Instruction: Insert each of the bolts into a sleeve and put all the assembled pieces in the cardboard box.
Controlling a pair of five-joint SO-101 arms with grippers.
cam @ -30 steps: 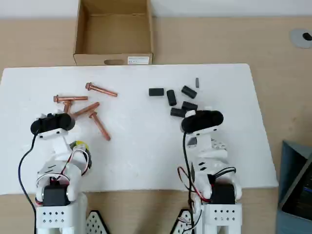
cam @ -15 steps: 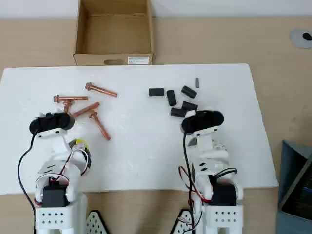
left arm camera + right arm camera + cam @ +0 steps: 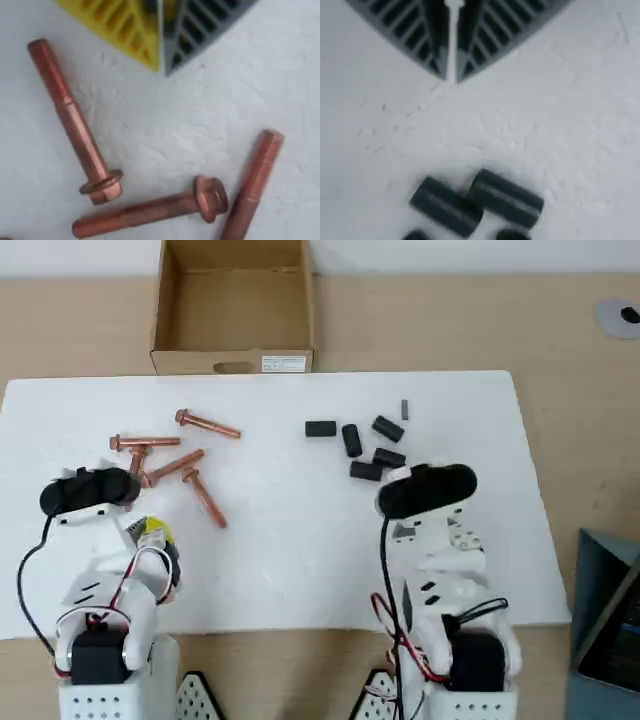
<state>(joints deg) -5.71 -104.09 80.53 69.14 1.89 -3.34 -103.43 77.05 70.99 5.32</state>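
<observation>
High view: bolts (image 3: 208, 426) are scattered loose near the left edge of the white mat (image 3: 280, 560). Sleeves (image 3: 352, 440) are clustered right of centre, toward the far edge. No bolt is yet seated in a sleeve. Each kind lies ahead of one arm, presumably so that one arm takes a bolt and the other a sleeve.

The cardboard box (image 3: 232, 360) is set open-topped just beyond the mat's far edge, nothing seen inside.

Left wrist view: the left gripper (image 3: 161, 67) is held above the bolts (image 3: 75, 120), jaws closed tip to tip, nothing held. Right wrist view: the right gripper (image 3: 451, 75) hangs short of the sleeves (image 3: 506, 197), jaws all but closed, a thin slit between them.

Counts are uncertain: one bolt is partly covered by the left arm's housing, and parts are cut off at both wrist frames' borders.
</observation>
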